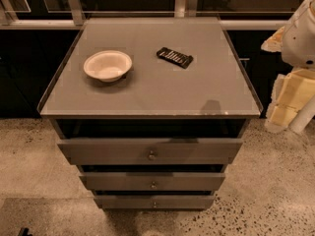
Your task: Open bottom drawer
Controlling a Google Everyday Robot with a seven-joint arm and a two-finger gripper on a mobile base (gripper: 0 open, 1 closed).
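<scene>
The bottom drawer (123, 202) is the lowest and thinnest grey front of a three-drawer cabinet, with a tiny round metal knob (154, 204) at its centre. A thin dark gap shows above it, and its front lies close to the cabinet. My gripper (288, 100) is on the folded white and cream arm at the right edge, beside the cabinet's right side, well above and to the right of the bottom drawer and touching none of the drawers.
The middle drawer (197, 181) and the wide top drawer (98, 151) sit above it. On the grey cabinet top (206, 82) are a white bowl (108, 65) and a black remote-like object (174, 57). Speckled floor surrounds the cabinet.
</scene>
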